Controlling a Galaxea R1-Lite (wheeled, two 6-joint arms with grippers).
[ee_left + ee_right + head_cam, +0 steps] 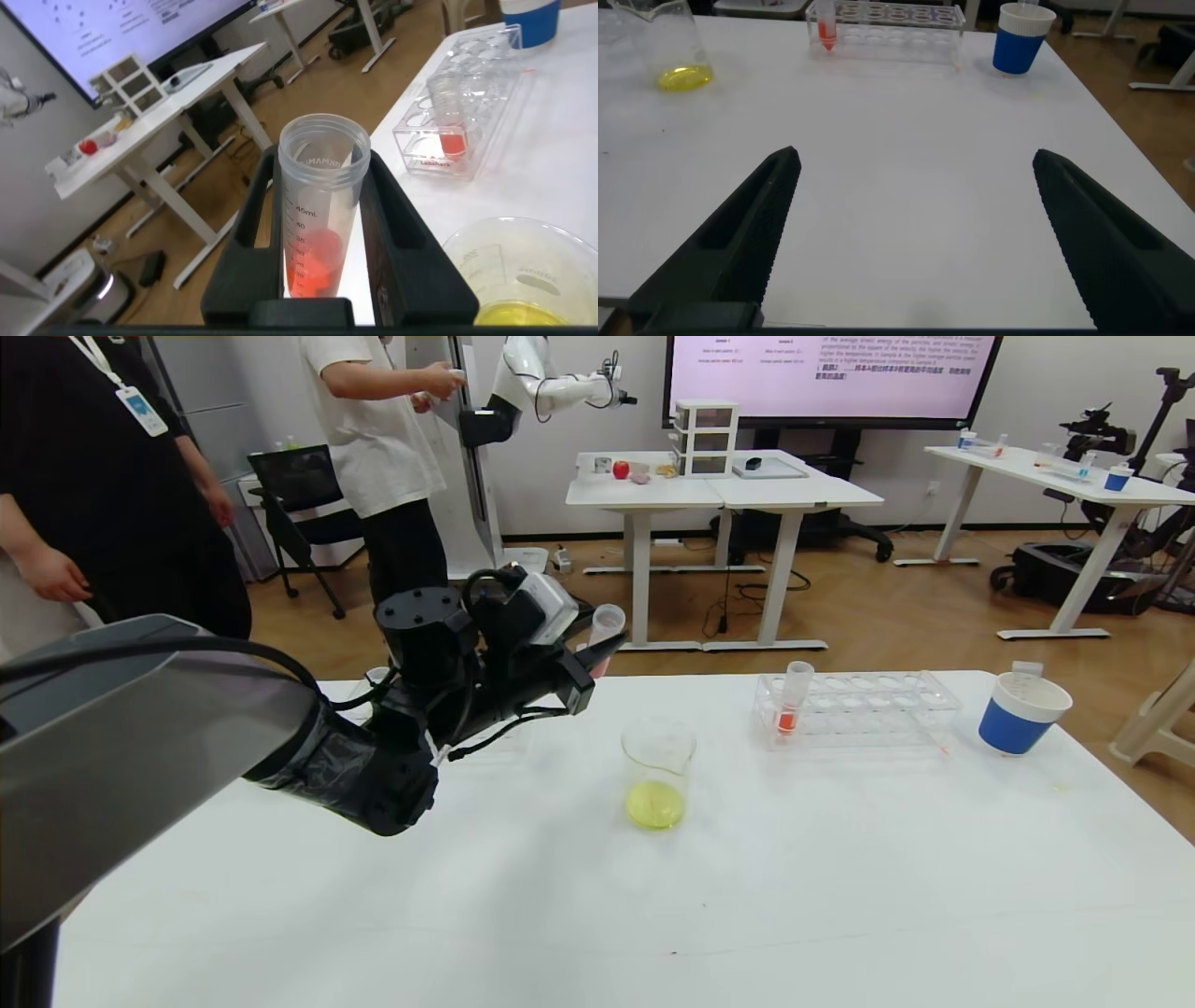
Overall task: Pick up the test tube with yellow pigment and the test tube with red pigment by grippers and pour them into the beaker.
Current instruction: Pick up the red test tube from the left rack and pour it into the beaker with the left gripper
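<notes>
Hovering above the white desk (840, 877) in the head view, the left claw (597, 663) pinches a test tube (605, 627) with orange-red liquid low in it, mouth tilted up toward one o'clock. It sits at about ten o'clock from the beaker (659, 773), near it but not over the rim, so pouring looks not yet begun. The beaker already holds yellow-green liquid, which suggests the yellow pigment is in. At two o'clock from the beaker stands a clear rack (854, 709) with a second tube of red pigment (794, 698) upright in its near-left slot; which red tube the task means I cannot settle. A blue-and-white paper cup (1022, 712) stands at three o'clock of the rack.

From the left wrist view, the left claw (322, 271) presses both fingers (397, 233) against the sides of the test tube (318, 224), pads touching the plastic, holding it near upright so nothing spills on the way. The beaker (523, 271) rim shows just beside it, the rack (458, 121) farther off.

From the right wrist view, the right claw (910, 233) is spread wide and holds nothing, low over bare desk (906, 121), apparently idle. Beaker (668, 47), rack (887, 23) and paper cup (1020, 37) lie well beyond it.
</notes>
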